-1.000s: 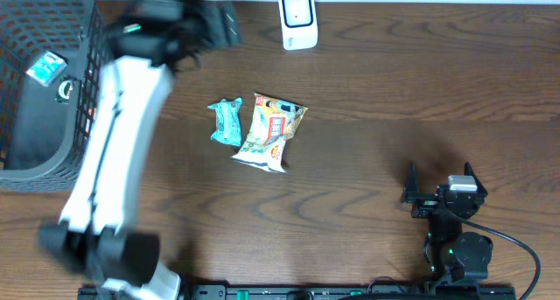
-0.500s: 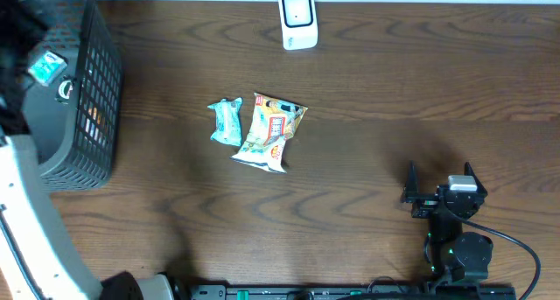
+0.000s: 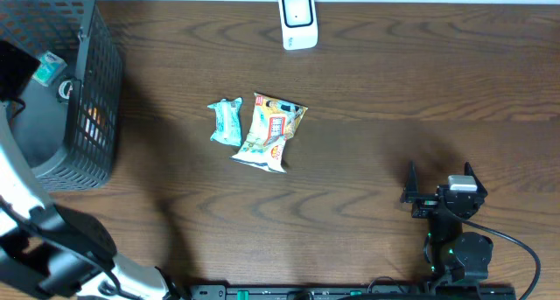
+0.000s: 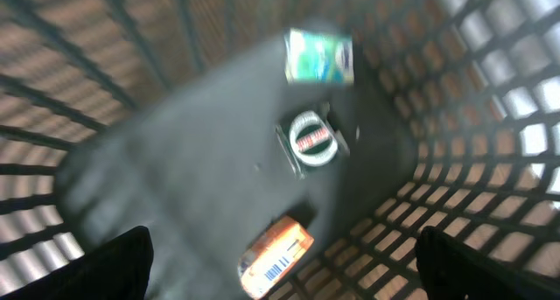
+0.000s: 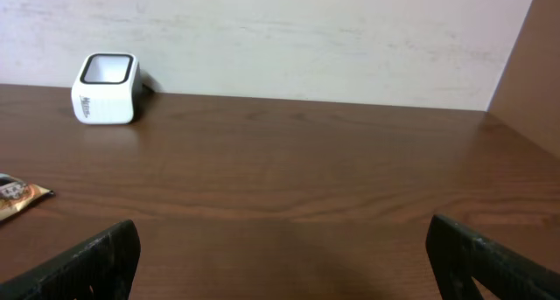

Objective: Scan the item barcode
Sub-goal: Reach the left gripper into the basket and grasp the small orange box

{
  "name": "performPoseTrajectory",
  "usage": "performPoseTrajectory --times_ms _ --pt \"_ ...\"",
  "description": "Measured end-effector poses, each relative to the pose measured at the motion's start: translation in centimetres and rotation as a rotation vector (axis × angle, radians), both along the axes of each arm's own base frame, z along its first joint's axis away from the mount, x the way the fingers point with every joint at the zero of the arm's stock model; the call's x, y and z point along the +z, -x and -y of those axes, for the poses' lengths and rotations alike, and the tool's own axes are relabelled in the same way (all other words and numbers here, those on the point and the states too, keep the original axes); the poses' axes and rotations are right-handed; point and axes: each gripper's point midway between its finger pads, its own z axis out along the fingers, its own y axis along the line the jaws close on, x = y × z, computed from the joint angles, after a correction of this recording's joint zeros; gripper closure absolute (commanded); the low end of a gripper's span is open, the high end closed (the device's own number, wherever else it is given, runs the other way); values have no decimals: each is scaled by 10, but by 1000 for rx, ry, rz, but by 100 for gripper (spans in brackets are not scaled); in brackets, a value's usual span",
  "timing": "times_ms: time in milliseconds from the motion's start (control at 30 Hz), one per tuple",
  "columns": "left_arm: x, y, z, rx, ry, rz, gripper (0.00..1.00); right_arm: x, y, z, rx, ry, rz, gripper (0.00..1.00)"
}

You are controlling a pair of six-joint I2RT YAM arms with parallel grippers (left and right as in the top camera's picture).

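Fingers: the left fingers [image 4: 109,267] stand wide apart with nothing between them, hanging over the inside of the basket [image 3: 87,116]; the right fingers [image 5: 87,265] are also spread and empty, parked low over the near right of the tabletop [image 3: 394,90]. Items already out of the basket, and so judged to be the ones scanned so far: a snack bag [image 3: 269,131] and a teal packet [image 3: 227,122], lying flat just beside each other near mid-tabletop, well apart from either arm. The snack bag looks light, puffed and crinkly, with glossy film likely to slip; a hard pinch on the body could crush what is inside, so the flat crimped seam at an end is the better hold. The teal packet is smaller and soft-wrapped, with twisted ends; gripping across its middle should do. No barcode shows on the upper face of either. The scanner [image 3: 297,20], a small white unit, stands at the far edge, window up, near the two items. In the basket on the left lie a green packet [image 4: 320,57], a round tin [image 4: 312,140] and an orange packet [image 4: 277,254] with a barcode facing up; the wrist view is blurred, so finer detail cannot be read.
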Motion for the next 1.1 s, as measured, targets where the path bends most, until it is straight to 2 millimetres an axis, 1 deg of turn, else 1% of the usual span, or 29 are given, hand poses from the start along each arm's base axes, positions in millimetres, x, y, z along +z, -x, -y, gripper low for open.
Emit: performPoseTrajectory --times_ms 133,200,367,500,533,600,700,800,900,967,1000,1033,1067,1100 --pt "-39 -17 12 -103 109 -36 6 0 0 0 0 0 0 1" --pt "-56 -20 18 -141 155 -64 7 0 0 0 0 0 0 1" --pt "-89 -16 29 -198 239 -146 8 0 0 0 0 0 0 1" --pt "-118 -7 35 -212 310 -228 8 0 0 0 0 0 0 1" --pt "-129 -4 36 -214 332 -257 8 0 0 0 0 0 0 1" --pt "-142 3 37 -230 361 -300 8 0 0 0 0 0 0 1" --pt "-157 9 39 -248 392 -344 8 0 0 0 0 0 0 1" --pt "-170 12 39 -266 410 -372 9 0 0 0 0 0 0 1" --pt "-179 12 40 -294 417 -387 9 0 0 0 0 0 0 1" --pt "-183 12 41 -314 424 -391 11 0 0 0 0 0 0 1" --pt "-185 12 42 -319 429 -393 12 0 0 0 0 0 0 1" --pt "-187 12 42 -323 432 -396 21 0 0 0 0 0 0 1" --pt "-190 12 43 -329 436 -398 42 0 0 0 0 0 0 1" --pt "-193 12 43 -328 441 -401 54 0 0 0 0 0 0 1"
